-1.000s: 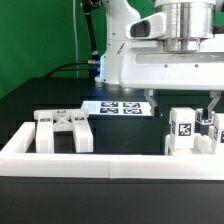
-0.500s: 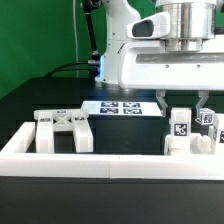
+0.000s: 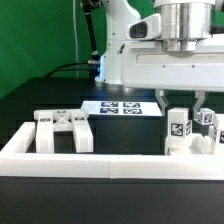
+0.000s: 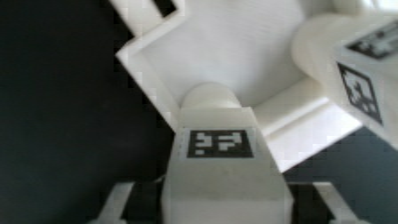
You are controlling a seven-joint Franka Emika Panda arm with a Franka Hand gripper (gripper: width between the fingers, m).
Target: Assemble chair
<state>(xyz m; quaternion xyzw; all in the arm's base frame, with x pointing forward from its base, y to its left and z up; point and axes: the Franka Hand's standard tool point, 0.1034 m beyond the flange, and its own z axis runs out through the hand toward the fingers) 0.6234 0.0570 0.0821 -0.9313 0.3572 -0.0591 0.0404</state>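
Observation:
The chair is in loose white tagged parts. A square post [image 3: 180,128] stands upright at the exterior view's right, just behind the low border wall. My gripper [image 3: 180,106] has come down over it, one finger on each side of its top, shut on it. In the wrist view the same post [image 4: 221,150] shows its tag and rounded end between my fingers [image 4: 125,203], with the gripper [image 4: 222,208] closed around it. A cross-braced frame [image 3: 63,130] stands at the exterior view's left. Another tagged part [image 3: 208,124] sits right beside the post.
The long white border wall [image 3: 90,165] runs along the front. The marker board [image 3: 118,106] lies flat behind the parts. In the wrist view a flat white panel [image 4: 196,55] and a tagged block [image 4: 356,70] lie close beyond the post.
The jaws were wide open a second ago and have closed in on the post's top. The post itself has turned a little in place.

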